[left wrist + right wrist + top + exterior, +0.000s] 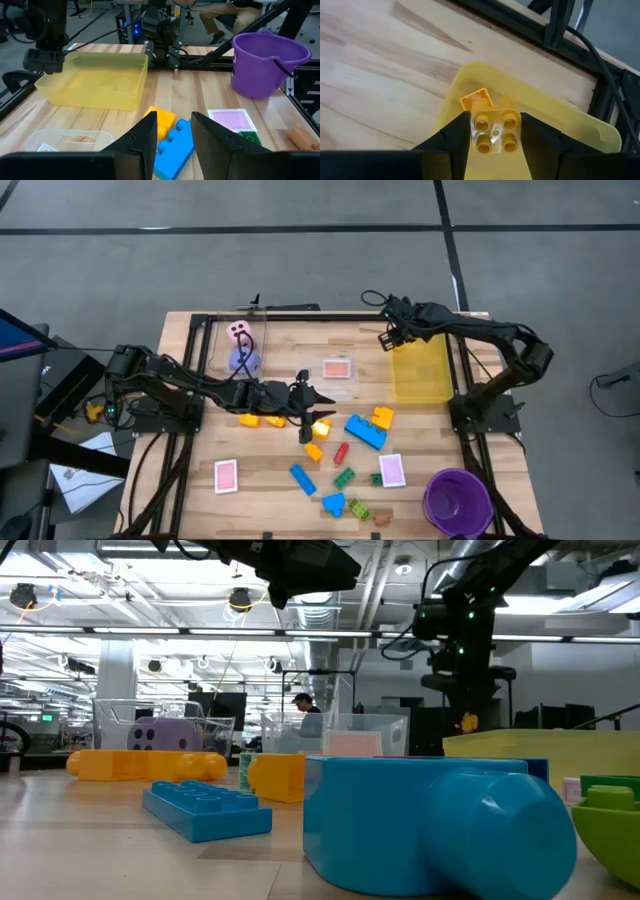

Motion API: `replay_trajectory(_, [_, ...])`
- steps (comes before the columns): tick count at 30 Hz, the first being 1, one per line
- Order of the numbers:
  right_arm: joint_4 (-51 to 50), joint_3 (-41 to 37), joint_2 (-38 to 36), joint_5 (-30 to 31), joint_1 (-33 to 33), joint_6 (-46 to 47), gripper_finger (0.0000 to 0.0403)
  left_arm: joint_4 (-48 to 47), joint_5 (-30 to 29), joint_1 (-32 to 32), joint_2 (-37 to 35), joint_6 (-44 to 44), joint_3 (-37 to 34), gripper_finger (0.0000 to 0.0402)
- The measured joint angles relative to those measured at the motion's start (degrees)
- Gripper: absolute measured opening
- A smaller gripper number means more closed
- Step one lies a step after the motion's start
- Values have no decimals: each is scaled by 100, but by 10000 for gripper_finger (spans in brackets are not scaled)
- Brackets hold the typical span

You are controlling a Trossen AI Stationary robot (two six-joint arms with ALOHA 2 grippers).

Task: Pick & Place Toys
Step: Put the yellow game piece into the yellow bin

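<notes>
The right hand [496, 131] has a yellow four-stud brick [495, 131] pinched between its fingers, hovering over the far corner of the yellow see-through bin [424, 385] at about 1 o'clock on the tabletop [280, 480]. An orange brick [476, 99] looks to be lying in the bin right below it. So this looks like the drop-off step — next it only has to spread its fingers over the bin and let the brick fall, keeping clear of the rim.

The left hand [318, 412] is out at the tabletop's centre, fingers a bit apart and holding nothing, high over the pile. Just ahead of it sit a yellow-orange brick [162, 122] and a long blue brick [176, 147]. My guess is it's lining up a pick; it needs to drop lower and straddle one brick.

Plenty still loose — a red brick [341, 453], green bricks [344, 477] and pink-backed cards [226, 476] spread from 5 to 7 o'clock. The purple dotted die [243, 360] is in the clear bin [215, 345] at 11.
</notes>
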Motion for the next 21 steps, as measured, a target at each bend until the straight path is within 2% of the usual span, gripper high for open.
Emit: replay_trajectory(21, [122,-4,188,-382,-190,-397,150,-15,30,0,0,-2,0,113])
